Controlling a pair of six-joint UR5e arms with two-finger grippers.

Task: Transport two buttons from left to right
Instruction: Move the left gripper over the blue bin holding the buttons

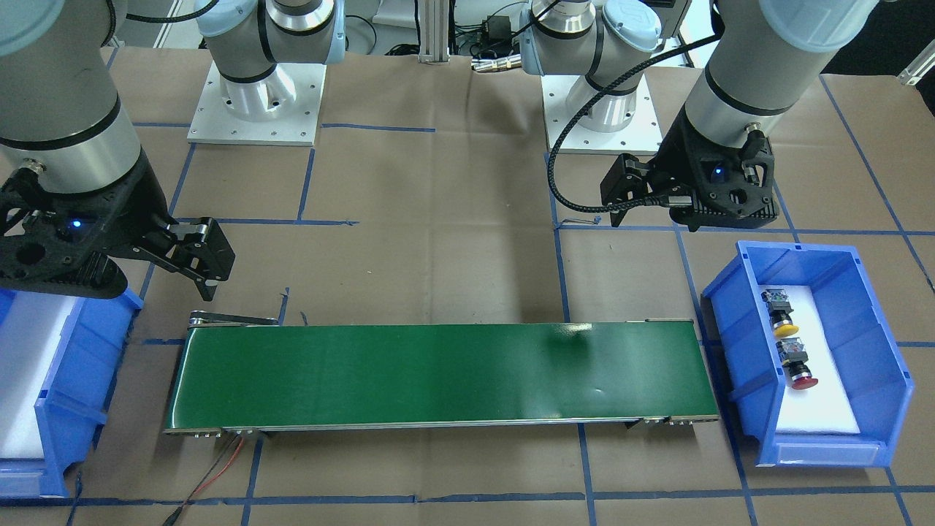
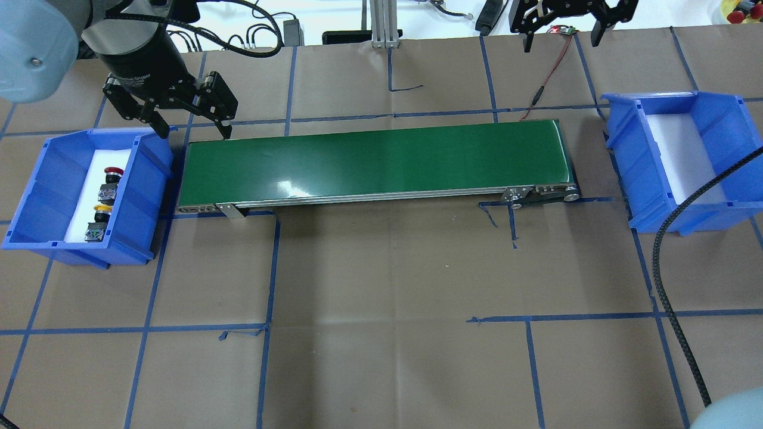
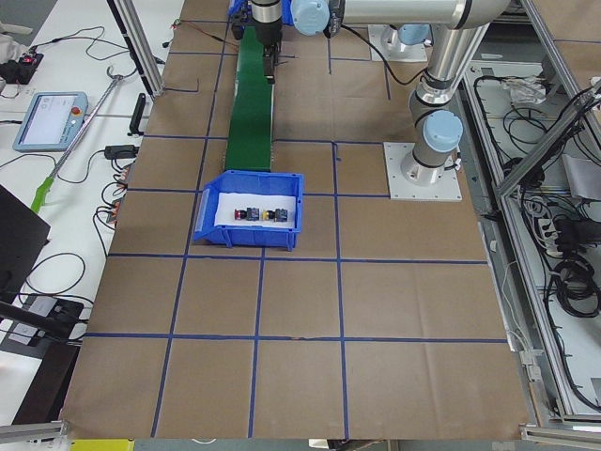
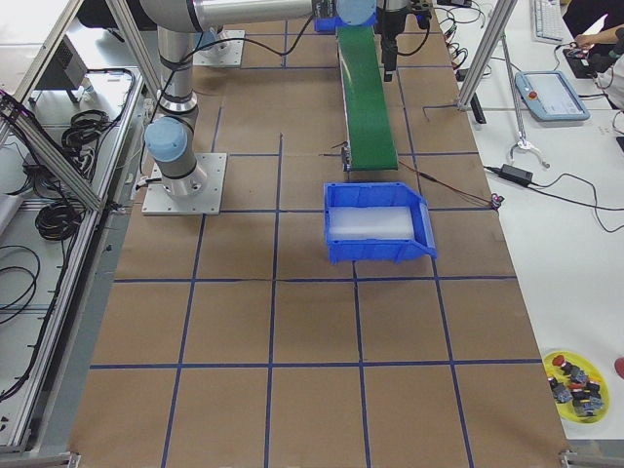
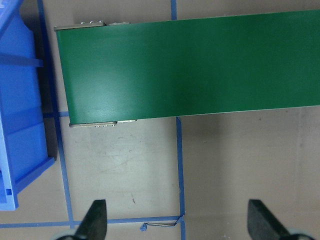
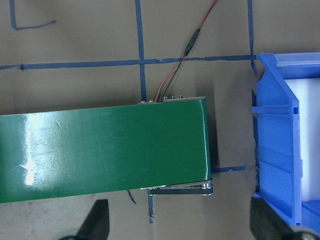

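Observation:
The two buttons lie on white foam in the blue left bin [image 2: 36,202]: the red-capped button [image 2: 112,174] and the yellow-capped button [image 2: 101,210]. They also show in the front view as the yellow button [image 1: 787,329] and the red button [image 1: 803,381]. My left gripper [image 2: 189,124] is open and empty, hanging above the table near the left end of the green conveyor belt [image 2: 375,161]. In the left wrist view its fingertips [image 5: 95,220] stand wide apart. My right gripper [image 2: 560,33] is open and empty, above the table near the belt's right end.
The blue right bin [image 2: 721,137] holds only white foam. A red and black wire [image 2: 545,80] runs from the belt's far right corner. A black cable [image 2: 667,280] crosses the near right. A yellow dish of spare buttons [image 4: 575,382] sits off the table.

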